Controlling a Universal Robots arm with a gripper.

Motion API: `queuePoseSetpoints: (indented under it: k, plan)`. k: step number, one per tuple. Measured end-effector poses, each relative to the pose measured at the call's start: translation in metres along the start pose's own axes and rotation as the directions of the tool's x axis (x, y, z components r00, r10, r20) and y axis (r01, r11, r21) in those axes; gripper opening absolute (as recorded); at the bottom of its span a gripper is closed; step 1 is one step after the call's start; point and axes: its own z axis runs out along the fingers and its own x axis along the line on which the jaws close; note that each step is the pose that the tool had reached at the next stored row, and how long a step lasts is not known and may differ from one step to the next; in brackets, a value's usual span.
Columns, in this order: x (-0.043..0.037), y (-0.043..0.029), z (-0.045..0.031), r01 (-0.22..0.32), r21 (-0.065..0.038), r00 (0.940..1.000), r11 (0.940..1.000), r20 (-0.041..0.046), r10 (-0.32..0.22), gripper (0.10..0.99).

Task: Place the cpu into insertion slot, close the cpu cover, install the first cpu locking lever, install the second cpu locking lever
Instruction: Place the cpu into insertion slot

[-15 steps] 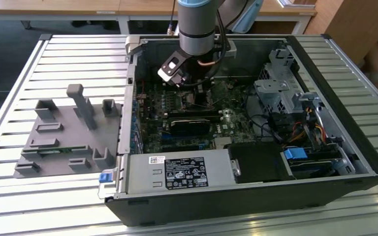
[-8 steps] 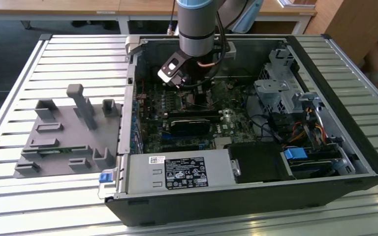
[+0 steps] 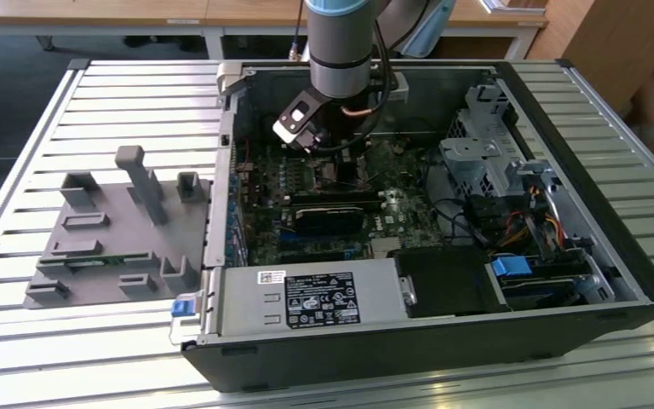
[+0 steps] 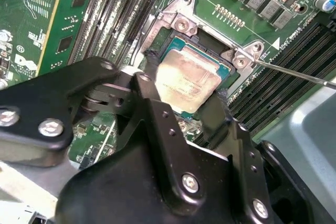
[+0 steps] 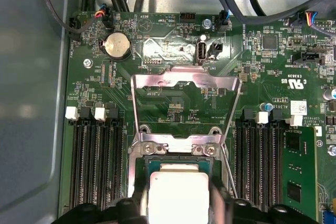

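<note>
In the second wrist view, the chip (image 4: 190, 77) is pinched at two edges by the pincer (image 4: 185, 86) and kept level at the socket (image 4: 208, 36). In the first wrist view, the cover (image 5: 185, 77) is seen swung up, so that entry is left clear.

Bright even light, soft glare across the cpu (image 4: 186, 80).

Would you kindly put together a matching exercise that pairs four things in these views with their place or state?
Things:
1. cpu
2. cpu cover
3. coin battery
4. grey fixture block

Place or state:
A. open, raised
B. on the slatted table
C. at the insertion slot
D. round and silver

Pairs: 1-C, 2-A, 3-D, 4-B
</note>
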Motion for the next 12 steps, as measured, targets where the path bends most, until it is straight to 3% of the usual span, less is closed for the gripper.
queuePoseSetpoints:
  k: [1,12]
  plan:
    - [0.0000,0.0000,0.0000,0.000,0.000,1.0000,1.0000,0.0000,0.000,0.616]
    - [0.0000,0.0005,-0.0053,0.000,0.000,1.0000,1.0000,0.0000,0.000,0.616]
